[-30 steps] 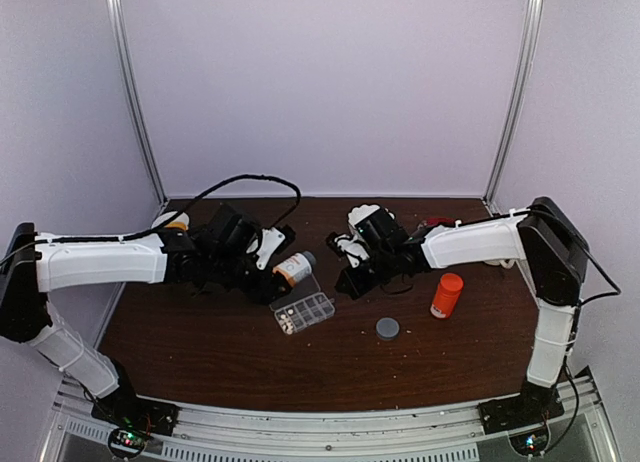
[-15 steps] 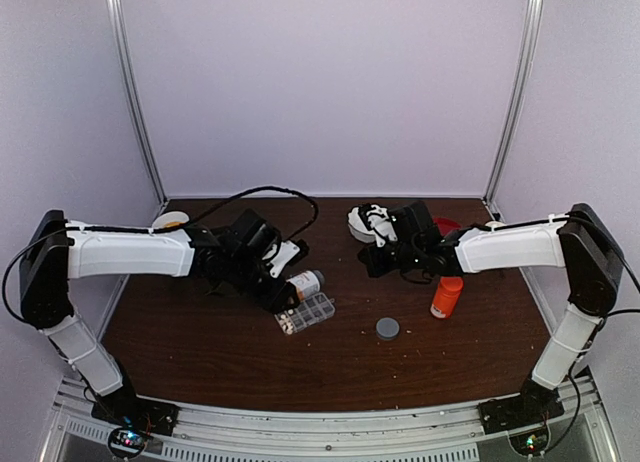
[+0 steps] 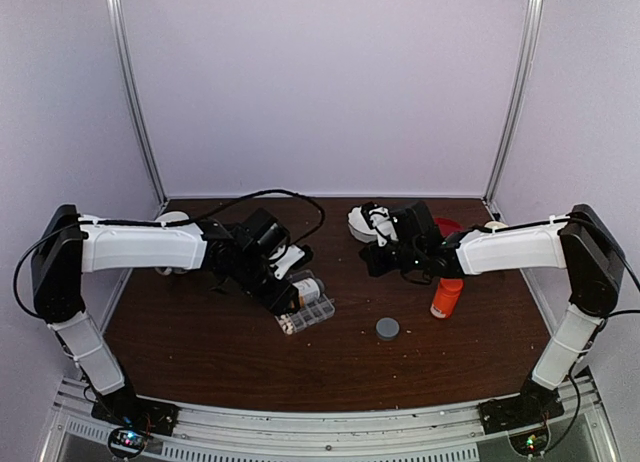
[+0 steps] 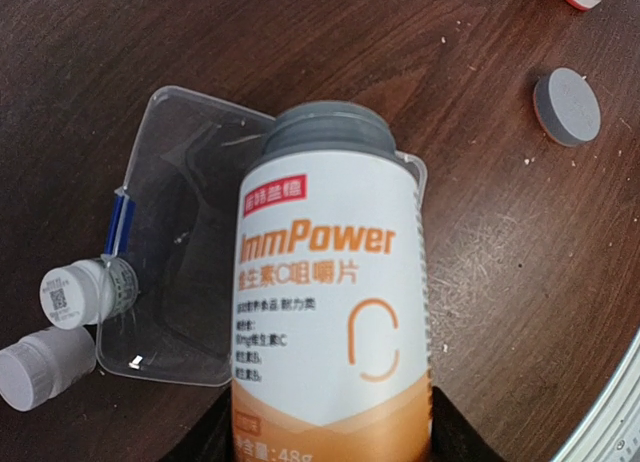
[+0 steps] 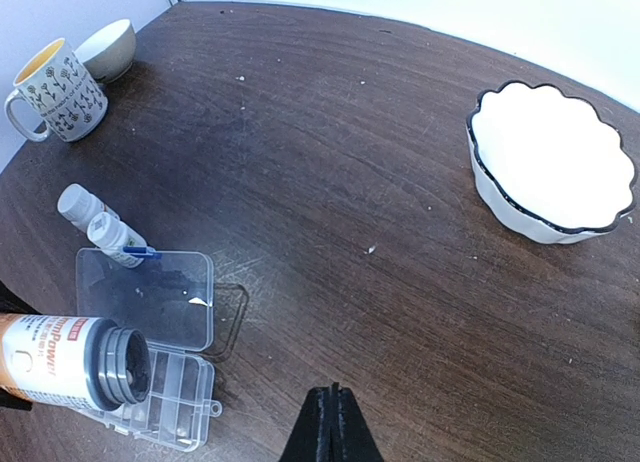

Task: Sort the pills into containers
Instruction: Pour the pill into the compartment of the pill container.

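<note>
The dark wooden table [image 3: 220, 352] carries everything. The left arm [image 3: 140, 247] reaches across it toward the middle. The right arm [image 3: 510, 247] stretches in from the other side and hangs above the bare wood.

A white scalloped bowl [image 5: 555, 167] sits toward the back of the table. At the far left corner are a patterned mug [image 5: 58, 90] and, just beside it, a small plain bowl [image 5: 105, 47].

The left gripper [image 4: 335, 434] has its jaws partway apart, clamped on the base of an ImmPower bottle [image 4: 330, 282], white with an orange band. The bottle is tipped on its side, and its grey, uncapped neck points over the pill organizer box [image 5: 170, 402]. This clear box lies near the table's middle with its lid [image 4: 180, 232] folded open flat – the bottle's mouth is above the gridded compartments.

An orange bottle [image 3: 446, 296] stands upright beside the right forearm. The right gripper [image 5: 333, 394] has its jaws pressed together with nothing between them.

A round grey cap [image 3: 387, 328] lies alone on the wood between the organizer and the orange bottle. Two tiny white bottles [image 5: 95, 220] stand upright, touching the lid's far edge.

The pills [image 3: 289, 325] show only as a few whitish specks in the box's near-left compartments – too small to count.
</note>
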You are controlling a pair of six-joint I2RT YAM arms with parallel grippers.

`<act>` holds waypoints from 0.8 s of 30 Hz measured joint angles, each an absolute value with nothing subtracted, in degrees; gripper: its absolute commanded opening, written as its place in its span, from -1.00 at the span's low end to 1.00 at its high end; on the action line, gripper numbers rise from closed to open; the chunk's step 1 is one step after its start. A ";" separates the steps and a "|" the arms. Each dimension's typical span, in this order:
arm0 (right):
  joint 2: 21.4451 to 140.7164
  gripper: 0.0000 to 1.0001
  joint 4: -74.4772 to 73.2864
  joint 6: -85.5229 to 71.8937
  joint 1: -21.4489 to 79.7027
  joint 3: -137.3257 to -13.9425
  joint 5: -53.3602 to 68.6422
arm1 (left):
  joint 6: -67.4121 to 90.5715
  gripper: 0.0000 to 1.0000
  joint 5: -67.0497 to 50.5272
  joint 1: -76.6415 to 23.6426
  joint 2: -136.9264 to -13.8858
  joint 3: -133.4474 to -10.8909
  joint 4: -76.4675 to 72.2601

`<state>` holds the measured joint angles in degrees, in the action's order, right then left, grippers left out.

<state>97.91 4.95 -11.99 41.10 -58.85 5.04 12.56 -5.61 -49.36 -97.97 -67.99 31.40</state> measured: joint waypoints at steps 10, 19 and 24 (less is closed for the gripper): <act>97.91 -1.00 5.02 -12.01 41.10 -58.85 4.99 | 12.53 -1.00 -6.17 -49.47 -100.49 -70.57 33.01; 97.91 -1.00 5.04 -11.99 41.10 -58.85 4.86 | 12.56 -1.00 -6.20 -49.52 -102.59 -74.00 36.18; 97.91 -1.00 5.04 -11.97 41.10 -58.85 4.82 | 12.56 -1.00 -6.22 -49.52 -102.80 -74.50 37.39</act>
<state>97.91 5.04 -11.97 41.10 -58.85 4.82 12.56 -6.22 -49.52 -102.80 -74.50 37.39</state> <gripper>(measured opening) 0.006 0.531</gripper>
